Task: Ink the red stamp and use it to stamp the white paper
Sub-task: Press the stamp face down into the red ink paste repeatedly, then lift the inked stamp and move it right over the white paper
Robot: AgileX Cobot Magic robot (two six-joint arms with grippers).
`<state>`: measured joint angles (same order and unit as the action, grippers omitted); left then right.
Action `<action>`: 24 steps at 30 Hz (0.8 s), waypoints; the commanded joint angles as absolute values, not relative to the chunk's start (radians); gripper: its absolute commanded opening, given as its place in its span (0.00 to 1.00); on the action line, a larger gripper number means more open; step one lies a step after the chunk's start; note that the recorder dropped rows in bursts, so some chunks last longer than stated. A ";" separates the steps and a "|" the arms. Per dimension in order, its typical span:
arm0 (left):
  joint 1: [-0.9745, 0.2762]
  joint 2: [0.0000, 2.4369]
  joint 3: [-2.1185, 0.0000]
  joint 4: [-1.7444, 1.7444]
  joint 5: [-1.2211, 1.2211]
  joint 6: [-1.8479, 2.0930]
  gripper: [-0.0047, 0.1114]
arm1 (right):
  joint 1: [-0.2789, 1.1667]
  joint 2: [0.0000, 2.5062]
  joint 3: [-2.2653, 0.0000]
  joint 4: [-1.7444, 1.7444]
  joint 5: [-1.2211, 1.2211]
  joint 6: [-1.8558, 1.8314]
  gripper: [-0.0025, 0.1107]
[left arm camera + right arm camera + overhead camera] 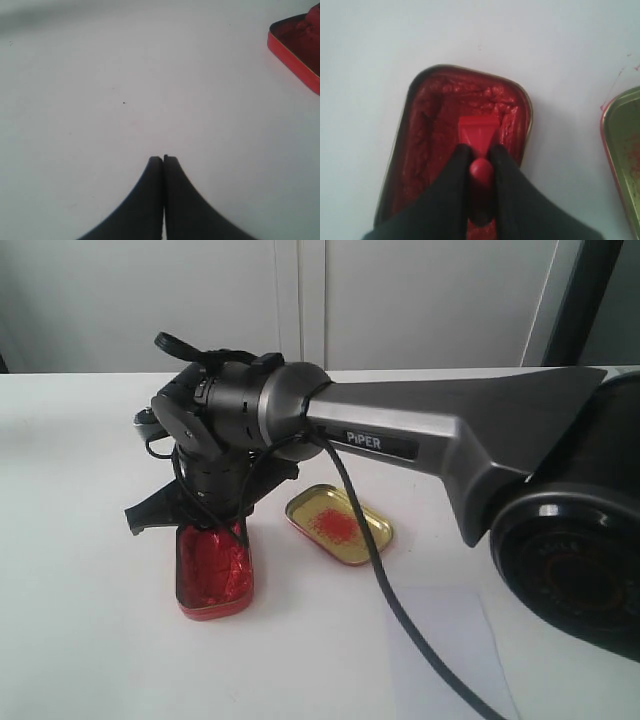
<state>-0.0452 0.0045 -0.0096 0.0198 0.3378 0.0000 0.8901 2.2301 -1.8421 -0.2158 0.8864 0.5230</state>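
Inking is happening now: the right gripper (480, 151) is clamping the red stamp (478, 131) by its knobbed handle and pressing its square base into the paste of the red ink tin (420, 125), while the left gripper (163, 159) is hanging shut and empty over the bare table (100, 75) nearby. The white paper (470, 640) is lying well apart, past the gold lid (365, 540), so I'm judging the risk to be the sticky paste twisting the stamp in that narrow pinch on lift-off, or the light tin coming up with it.
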 commanded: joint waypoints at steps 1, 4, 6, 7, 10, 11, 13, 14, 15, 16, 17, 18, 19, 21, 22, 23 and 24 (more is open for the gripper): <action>-0.044 0.000 0.000 0.024 0.353 0.000 0.04 | 0.887 2.201 -1.843 -0.218 0.946 0.515 0.02; -0.044 0.000 0.000 0.024 0.353 0.000 0.04 | 0.884 2.187 -1.843 -0.190 0.985 0.478 0.02; -0.044 0.000 0.000 0.024 0.353 0.000 0.04 | 0.884 2.174 -1.843 -0.183 1.010 0.467 0.02; -0.044 0.000 0.000 0.024 0.353 0.000 0.04 | 0.884 2.170 -1.843 -0.181 1.022 0.467 0.02; -0.044 0.000 0.000 0.024 0.353 0.000 0.04 | 0.884 2.150 -1.843 -0.169 1.058 0.454 0.02; -0.044 0.000 0.000 0.024 0.353 0.000 0.04 | 0.884 2.143 -1.843 -0.156 1.072 0.433 0.02; -0.044 0.000 0.000 0.024 0.353 0.000 0.04 | 0.884 2.134 -1.843 -0.128 1.102 0.399 0.02; -0.044 0.000 0.000 0.024 0.353 0.000 0.04 | 0.884 2.129 -1.838 -0.111 1.113 0.382 0.02; -0.044 0.000 0.000 0.024 0.353 0.000 0.04 | 0.884 2.122 -1.832 -0.092 1.120 0.362 0.02; -0.044 0.000 0.000 0.024 0.353 0.000 0.04 | 0.884 2.116 -1.825 -0.077 1.122 0.344 0.02; -0.044 0.000 0.000 0.024 0.353 0.000 0.04 | 0.882 2.109 -1.813 -0.057 1.122 0.329 0.02; -0.044 0.000 0.000 0.024 0.353 0.000 0.04 | 0.880 2.100 -1.800 -0.036 1.122 0.315 0.02; -0.044 0.000 0.000 0.024 0.353 0.000 0.04 | 0.877 2.091 -1.788 -0.018 1.122 0.310 0.02; -0.044 0.000 0.000 0.024 0.353 0.000 0.04 | 0.868 2.069 -1.754 -0.008 1.118 0.310 0.02; -0.044 0.000 0.000 0.024 0.353 0.000 0.04 | 0.866 2.060 -1.738 0.000 1.115 0.310 0.02; -0.044 0.000 0.000 0.024 0.353 0.000 0.04 | 0.860 2.046 -1.716 0.000 1.113 0.310 0.02; -0.044 0.000 0.000 0.024 0.353 0.000 0.04 | 0.856 2.030 -1.692 0.000 1.109 0.310 0.02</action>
